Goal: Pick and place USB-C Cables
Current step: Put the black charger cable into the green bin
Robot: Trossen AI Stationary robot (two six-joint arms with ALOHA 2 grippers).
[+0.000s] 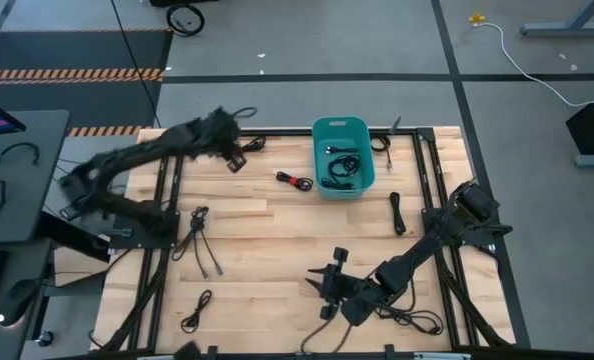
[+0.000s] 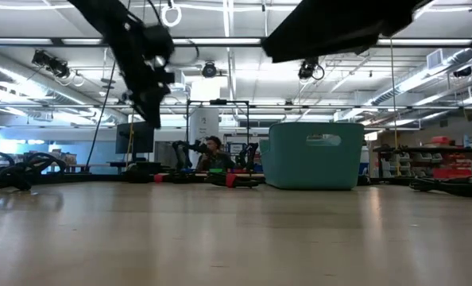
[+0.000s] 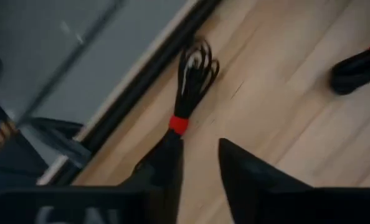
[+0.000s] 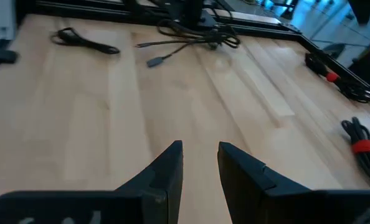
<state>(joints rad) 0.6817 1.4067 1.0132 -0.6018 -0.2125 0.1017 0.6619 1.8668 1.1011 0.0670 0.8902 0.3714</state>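
Starting at the near edge of the wooden table (image 1: 277,270), the right gripper (image 1: 327,285) is held well above bare wood with its fingers (image 4: 166,171) slightly parted and nothing between them. A loose tangle of black cable (image 1: 412,318) lies just beside that arm, and there's another small coil (image 1: 196,310) near the front left corner. Moving up, a bundle (image 1: 199,235) lies on the left side and a straight bundled cable (image 1: 398,212) on the right. Further back, a cable with a red band (image 1: 294,181) rests just left of the teal bin (image 1: 362,160), which already has a few black USB-C cables (image 1: 339,166) inside. At the far left, the left gripper (image 1: 233,157) hovers over a coiled cable with a red tie (image 3: 191,81) next to the black frame rail (image 3: 141,81); fingers (image 3: 247,174) parted, gripping nothing.
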